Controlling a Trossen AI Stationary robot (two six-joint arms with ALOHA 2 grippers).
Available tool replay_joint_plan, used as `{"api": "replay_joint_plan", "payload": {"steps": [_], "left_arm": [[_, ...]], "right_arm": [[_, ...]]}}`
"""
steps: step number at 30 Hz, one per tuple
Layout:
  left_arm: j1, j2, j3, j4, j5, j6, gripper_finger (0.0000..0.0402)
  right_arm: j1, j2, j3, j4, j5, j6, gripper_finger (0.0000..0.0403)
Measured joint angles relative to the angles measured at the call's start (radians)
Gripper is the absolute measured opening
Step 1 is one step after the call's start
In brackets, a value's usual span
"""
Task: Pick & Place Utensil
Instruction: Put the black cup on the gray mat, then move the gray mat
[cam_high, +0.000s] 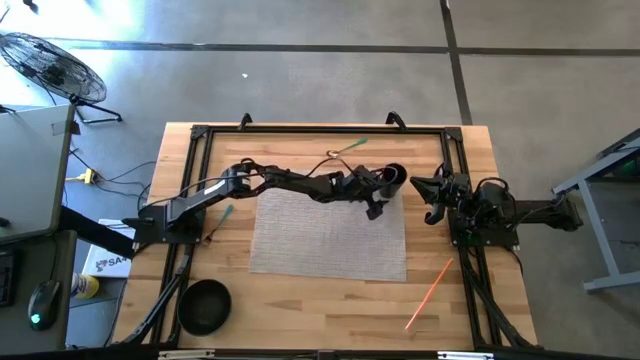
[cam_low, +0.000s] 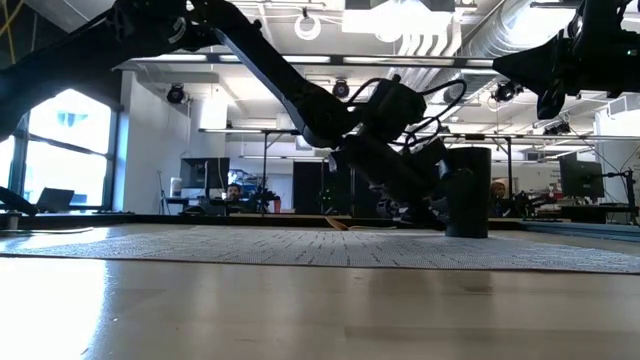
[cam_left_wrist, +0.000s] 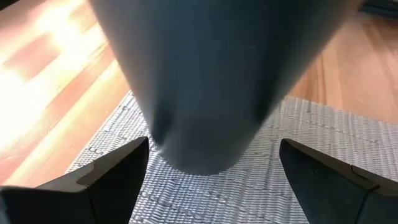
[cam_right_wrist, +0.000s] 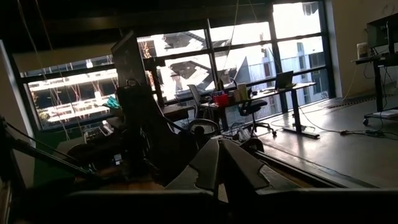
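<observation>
A dark cup (cam_high: 393, 178) stands upright on its base at the far right corner of the grey woven mat (cam_high: 330, 240). My left gripper (cam_left_wrist: 214, 142) reaches across the mat and is open, one finger on either side of the cup (cam_left_wrist: 205, 81) near its base, with a gap showing on both sides. In the low view, the left gripper (cam_low: 432, 195) is right beside the cup (cam_low: 468, 190). A green utensil (cam_high: 352, 147) lies near the far edge, another green one (cam_high: 222, 216) left of the mat, and an orange one (cam_high: 430, 293) at the near right. My right gripper (cam_right_wrist: 217, 158) waits shut at the right.
A black bowl (cam_high: 205, 305) sits at the near left corner of the table. A black frame (cam_high: 200, 135) runs along the table's sides. My right arm (cam_high: 480, 205) is folded back at the right edge, close to the cup.
</observation>
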Motion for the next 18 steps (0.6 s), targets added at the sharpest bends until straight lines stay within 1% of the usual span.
{"api": "replay_joint_plan", "payload": {"steps": [5, 9, 13, 14, 16, 18], "left_arm": [[-0.011, -0.036, 0.001, -0.046, -0.028, 0.005, 0.0355], [-0.019, -0.066, -0.022, -0.061, -0.049, 0.008, 0.0355], [-0.031, -0.102, -0.085, -0.06, -0.072, 0.008, 0.0355], [-0.031, -0.119, -0.113, -0.078, -0.075, 0.008, 0.0355], [-0.038, -0.136, -0.161, -0.037, -0.083, 0.001, 0.0355], [-0.044, -0.174, -0.232, -0.035, -0.096, -0.013, 0.0355]], "right_arm": [[0.0, 0.0, 0.0, 0.0, 0.0, 0.0, 0.0012], [0.0, 0.0, 0.0, 0.0, 0.0, 0.0, 0.0012], [0.0, 0.0, 0.0, -0.002, 0.0, 0.0, 0.0012], [0.0, 0.0, 0.0, -0.004, 0.0, 0.0, 0.0012], [0.0, 0.0, 0.0, -0.007, -0.001, 0.0, 0.0012], [0.0, 0.0, 0.0, -0.009, 0.0, 0.0, 0.0012]]}}
